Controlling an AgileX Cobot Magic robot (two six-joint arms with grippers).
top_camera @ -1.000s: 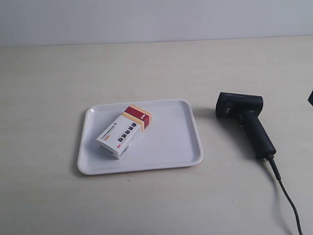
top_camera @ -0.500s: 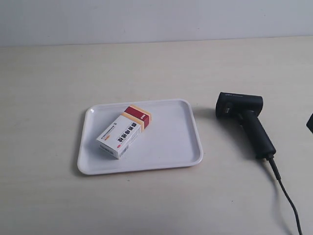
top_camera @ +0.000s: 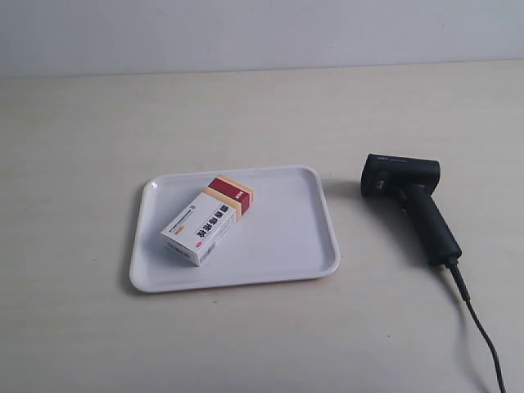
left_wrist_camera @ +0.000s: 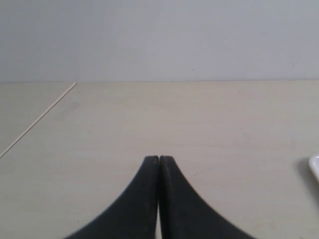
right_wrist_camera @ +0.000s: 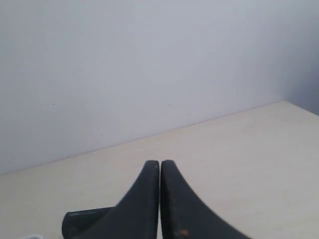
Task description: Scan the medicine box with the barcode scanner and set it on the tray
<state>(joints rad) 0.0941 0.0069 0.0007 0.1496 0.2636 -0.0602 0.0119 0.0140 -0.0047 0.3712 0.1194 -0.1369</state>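
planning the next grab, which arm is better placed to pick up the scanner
Probably right. The right gripper, shut and empty, has the barcode scanner in view, below and to the left of its fingertips. The left gripper, also shut, sees only bare table and the tray edge.

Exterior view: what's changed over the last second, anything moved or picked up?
Only a dark shape at the view's right edge: it dropped lower along that edge, then left the picture. Nothing was grasped or released. The medicine box lies on the tray as before, and the barcode scanner rests beside it on the table, unmoved.
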